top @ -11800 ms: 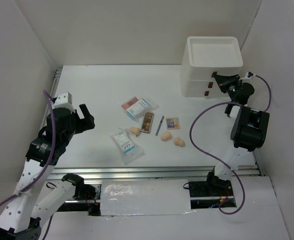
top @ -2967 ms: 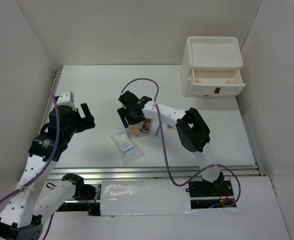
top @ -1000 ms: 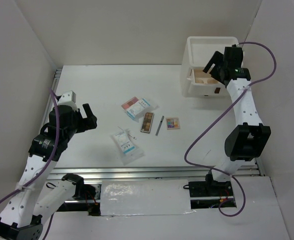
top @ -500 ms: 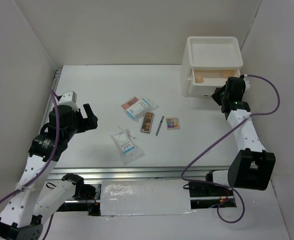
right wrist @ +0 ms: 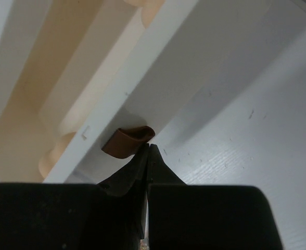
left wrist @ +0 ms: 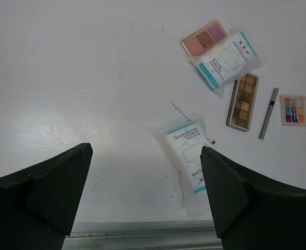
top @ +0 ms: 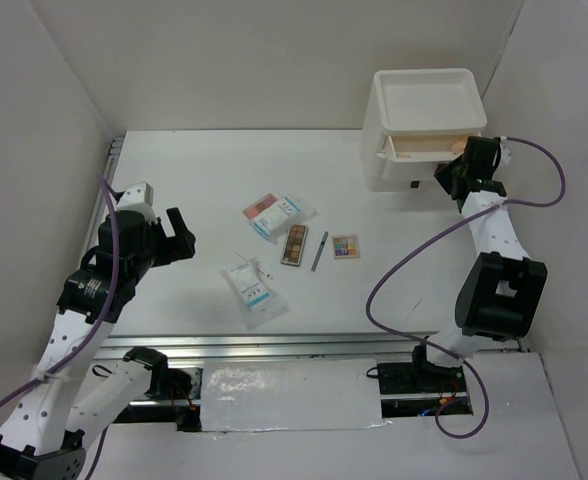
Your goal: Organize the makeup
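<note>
At the far right, the white drawer unit [top: 424, 110] has a drawer [right wrist: 49, 83] ajar; the right tool [right wrist: 148, 151], pinched shut, touches its brown tab [right wrist: 128, 141]. The left tool [left wrist: 145, 153] gapes wide, empty, above the bench [left wrist: 64, 78]. Mid-bench lie two sachets [left wrist: 188, 153] [left wrist: 225, 60], two palettes [left wrist: 242, 100] [left wrist: 292, 109], one compact [left wrist: 204, 37], one pencil [left wrist: 269, 113].

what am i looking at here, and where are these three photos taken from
Two robot arms bolted to a table, each ending in a two-finger gripper. One picture looks down from above; the other two come from cameras on the wrists. The left gripper hangs open, holding nothing. The right gripper is shut, its tips at the brown tab of a part-open drawer in the white drawer unit. On the table lie two sachets, a pink compact, two eyeshadow palettes and a grey pencil.
</note>
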Motion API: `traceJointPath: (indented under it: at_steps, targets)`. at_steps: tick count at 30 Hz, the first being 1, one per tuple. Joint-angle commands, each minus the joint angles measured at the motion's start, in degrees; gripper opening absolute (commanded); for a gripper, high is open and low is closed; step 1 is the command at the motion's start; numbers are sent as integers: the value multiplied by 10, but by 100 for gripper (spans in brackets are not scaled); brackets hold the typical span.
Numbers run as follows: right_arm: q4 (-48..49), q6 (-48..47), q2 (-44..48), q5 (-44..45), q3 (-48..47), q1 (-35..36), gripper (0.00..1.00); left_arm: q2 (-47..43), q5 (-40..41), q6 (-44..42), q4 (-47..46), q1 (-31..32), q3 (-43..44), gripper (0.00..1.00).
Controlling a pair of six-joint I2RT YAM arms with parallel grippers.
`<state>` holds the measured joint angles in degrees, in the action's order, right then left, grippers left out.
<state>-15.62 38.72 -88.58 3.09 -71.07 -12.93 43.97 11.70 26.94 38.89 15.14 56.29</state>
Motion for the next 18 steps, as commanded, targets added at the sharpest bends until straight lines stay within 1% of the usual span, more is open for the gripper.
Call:
traceJointPath:
  at_steps: [1, 4, 8, 12, 18]
  targets:
    - [42, 1, -20, -7, -60, -3, 0, -5, 0, -11, -20, 2, -3, 100]
    - [33, 1, -48, -13, -91, -3, 0, -6, 1, -11, -21, 2, -4, 99]
    - [57, 8, -70, -26, -101, -3, 0, -1, -2, -12, -22, 2, -4, 99]
    - [55, 14, -112, -47, -142, -3, 0, 2, -4, -14, -22, 1, -3, 99]
    - [61, 16, -145, -56, -180, -3, 0, 3, -3, -14, -23, 2, -4, 99]
